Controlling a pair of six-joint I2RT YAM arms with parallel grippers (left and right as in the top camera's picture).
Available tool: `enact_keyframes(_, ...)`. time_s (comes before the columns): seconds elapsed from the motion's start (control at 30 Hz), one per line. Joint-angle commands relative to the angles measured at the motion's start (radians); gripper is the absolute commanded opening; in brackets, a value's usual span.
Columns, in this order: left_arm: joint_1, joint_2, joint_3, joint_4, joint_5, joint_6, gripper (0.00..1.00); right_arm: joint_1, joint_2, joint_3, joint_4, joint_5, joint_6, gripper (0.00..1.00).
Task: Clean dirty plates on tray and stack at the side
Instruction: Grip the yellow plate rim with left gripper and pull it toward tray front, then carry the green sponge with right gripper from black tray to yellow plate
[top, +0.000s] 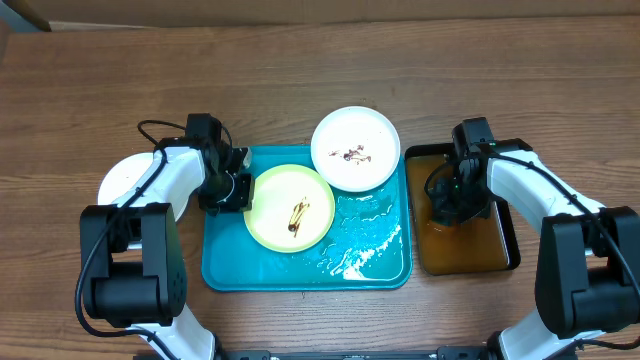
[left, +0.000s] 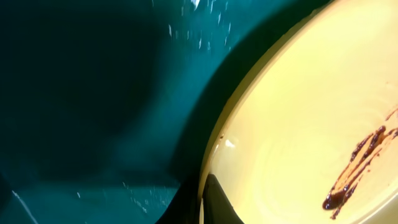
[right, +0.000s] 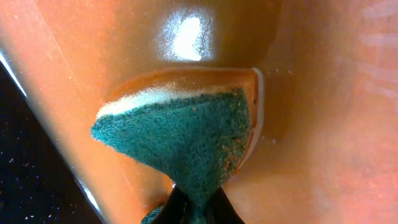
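Observation:
A pale yellow-green plate (top: 290, 208) with a brown smear lies on the left half of the teal tray (top: 305, 270). A white smeared plate (top: 355, 148) rests over the tray's far right rim. Another white plate (top: 125, 180) lies on the table left of the tray, partly hidden by my left arm. My left gripper (top: 238, 188) is at the yellow-green plate's left edge. In the left wrist view its fingers (left: 202, 202) close over that plate's rim (left: 298, 124). My right gripper (top: 447, 205) holds a green sponge (right: 180, 137), pinched between its fingers (right: 193, 208).
A smaller black tray (top: 500, 250) with brownish liquid stands right of the teal tray, and the sponge dips into that liquid (right: 323, 124). Water pools on the teal tray's right half (top: 365, 240). A cardboard edge runs along the table's far side.

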Motion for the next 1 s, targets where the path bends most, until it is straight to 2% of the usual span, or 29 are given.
enact_keyframes(0.0,-0.008,0.034,-0.039,-0.034,-0.053,-0.021,0.04,0.003,-0.001,-0.017,-0.010,0.005,0.003,0.04)
enact_keyframes(0.37,-0.006,0.027,-0.033,-0.111,-0.048,-0.035,0.04,0.003,-0.101,0.122,-0.111,0.006,0.003,0.04)
enact_keyframes(0.53,-0.006,-0.014,-0.033,-0.126,-0.002,-0.047,0.04,0.003,-0.142,0.127,-0.128,0.006,0.000,0.04)
enact_keyframes(0.77,-0.006,-0.061,-0.033,-0.132,0.007,-0.140,0.04,0.003,-0.138,0.017,-0.088,0.006,0.004,0.04)
enact_keyframes(0.97,-0.007,-0.060,-0.033,-0.141,0.008,-0.214,0.04,0.003,-0.138,-0.130,0.092,-0.017,0.005,0.04)
